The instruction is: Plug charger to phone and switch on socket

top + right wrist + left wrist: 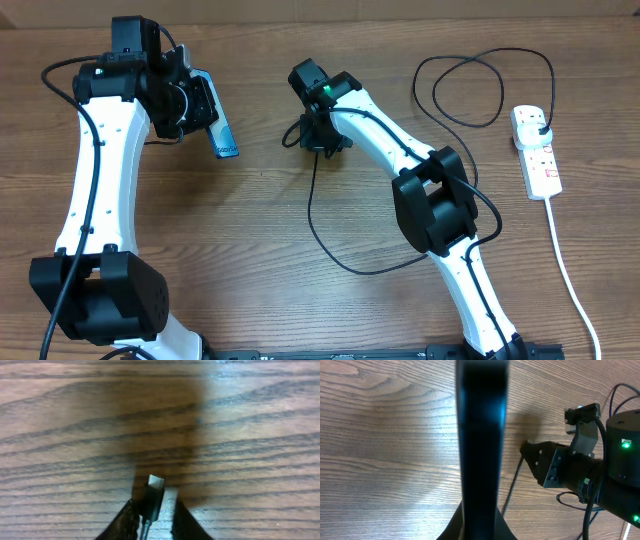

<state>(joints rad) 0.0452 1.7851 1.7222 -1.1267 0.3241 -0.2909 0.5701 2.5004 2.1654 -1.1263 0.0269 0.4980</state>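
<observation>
Your left gripper [202,112] clamps the phone [222,143], your right gripper [154,510] sits narrow around the charger [154,491] tip (can't tell if pinched), so plugging in and the socket [538,152] switch are left.

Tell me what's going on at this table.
The left gripper holds the phone tilted above the table. The right gripper is down at the tabletop, its fingers on either side of the connector tip of the charger. Whether they grip it yet is unclear. The cable trails right to its plug at the socket. The connector is not in the phone yet.
</observation>
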